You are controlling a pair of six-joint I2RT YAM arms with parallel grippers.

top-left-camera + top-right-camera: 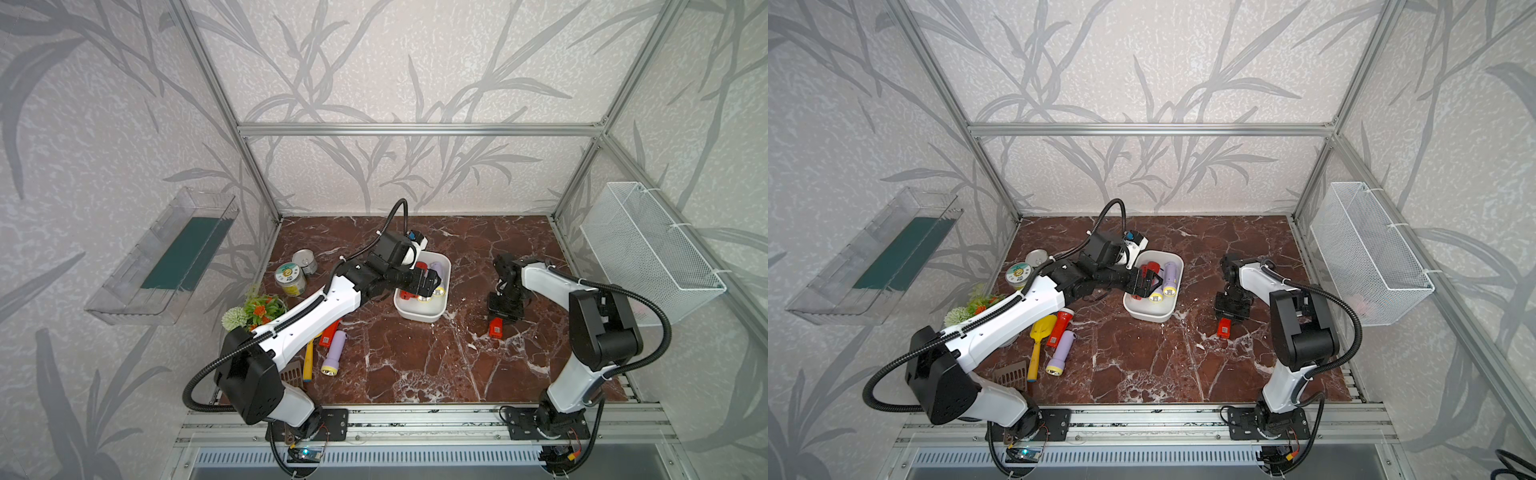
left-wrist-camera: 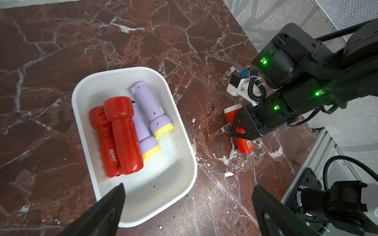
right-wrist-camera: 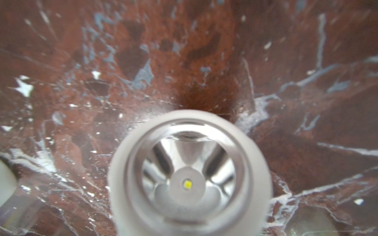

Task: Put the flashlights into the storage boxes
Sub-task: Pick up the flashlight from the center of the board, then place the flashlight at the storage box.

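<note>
The white storage box (image 1: 417, 318) (image 1: 1148, 316) (image 2: 163, 194) sits mid-table. In it lie two red flashlights (image 2: 122, 134) (image 2: 100, 130) and two lavender ones (image 2: 152, 108) (image 2: 147, 145). My left gripper (image 1: 434, 282) (image 1: 1152, 284) (image 2: 188, 187) hovers over the box, open, nothing between its fingers. To the right of the box, my right gripper (image 1: 505, 313) (image 1: 1230, 313) (image 2: 238, 130) is shut on a red flashlight (image 1: 495, 328) (image 1: 1224, 328) (image 2: 244, 144) lying on the table; its white head and lens (image 3: 188, 173) fill the right wrist view. Another red flashlight (image 1: 1060, 326) and a lavender one (image 1: 334, 353) (image 1: 1061, 353) lie front left.
A brown slotted spatula (image 1: 307, 361) and a yellow scoop (image 1: 1040, 332) lie by the loose flashlights under my left arm. Two tins (image 1: 291, 280) (image 1: 305, 262) and artificial flowers (image 1: 257, 309) stand at the left edge. A clear bin (image 1: 166, 257) and a wire basket (image 1: 648, 249) hang on the side walls.
</note>
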